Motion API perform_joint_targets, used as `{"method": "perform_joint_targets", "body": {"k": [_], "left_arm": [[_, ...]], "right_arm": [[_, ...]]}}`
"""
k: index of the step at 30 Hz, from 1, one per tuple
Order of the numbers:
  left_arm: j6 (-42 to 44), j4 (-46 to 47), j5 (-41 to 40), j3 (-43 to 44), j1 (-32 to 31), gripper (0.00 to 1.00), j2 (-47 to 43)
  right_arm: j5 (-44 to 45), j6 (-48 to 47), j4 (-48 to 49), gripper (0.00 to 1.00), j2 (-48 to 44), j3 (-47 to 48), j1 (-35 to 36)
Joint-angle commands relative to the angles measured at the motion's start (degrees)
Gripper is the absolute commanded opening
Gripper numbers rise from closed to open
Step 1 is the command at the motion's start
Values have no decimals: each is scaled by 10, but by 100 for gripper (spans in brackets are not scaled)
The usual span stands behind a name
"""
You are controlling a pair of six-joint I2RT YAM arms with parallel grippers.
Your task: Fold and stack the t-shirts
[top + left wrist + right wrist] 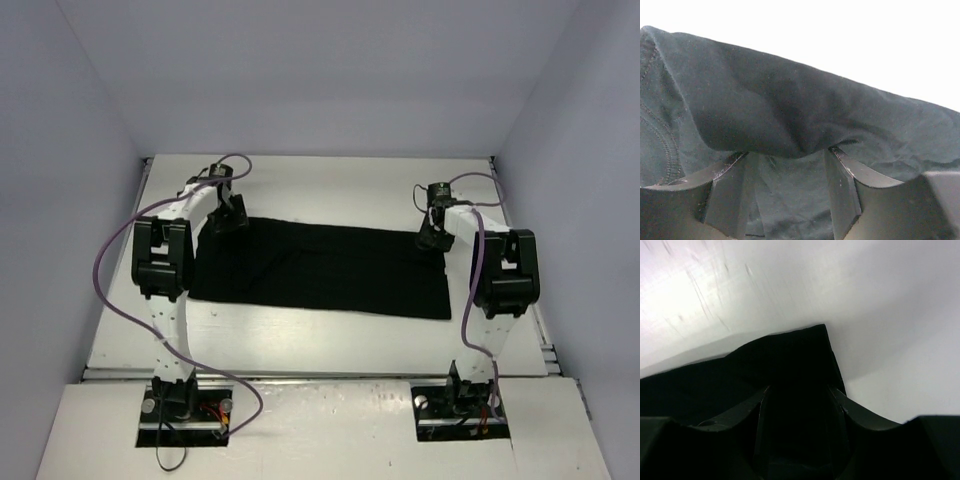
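A black t-shirt point(320, 270) lies flat on the white table point(330, 185) as a long folded band running left to right. My left gripper point(228, 218) is down on its far left corner. In the left wrist view the jaws stand wide apart, and the t-shirt point(790, 95) lies slack between them and bulges over the left gripper point(786, 152). My right gripper point(432, 238) rests on the far right corner. Its wrist view shows the t-shirt point(790, 355) corner under and past the right gripper point(799, 388), whose jaws are also apart.
Pale walls close the table in on three sides. A metal rail point(545, 345) runs along its right edge. Purple cables point(110, 250) loop off both arms. Bare white tabletop lies behind and in front of the shirt.
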Motion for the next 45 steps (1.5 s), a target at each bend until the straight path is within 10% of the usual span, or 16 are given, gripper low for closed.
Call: {"method": "perform_joint_targets", "body": {"k": [1, 19, 29, 35, 45], "left_arm": [[16, 25, -24, 72, 13, 49, 47], [24, 23, 52, 158, 58, 55, 30], [191, 22, -129, -31, -149, 57, -187], [211, 50, -240, -116, -270, 20, -196], [255, 55, -277, -90, -285, 18, -119]], "right_arm": [[-3, -22, 18, 40, 59, 49, -9], [23, -67, 16, 42, -21, 41, -23], [-19, -69, 14, 44, -139, 47, 10], [-45, -61, 14, 44, -186, 0, 11], [-61, -53, 15, 44, -219, -56, 11]]}}
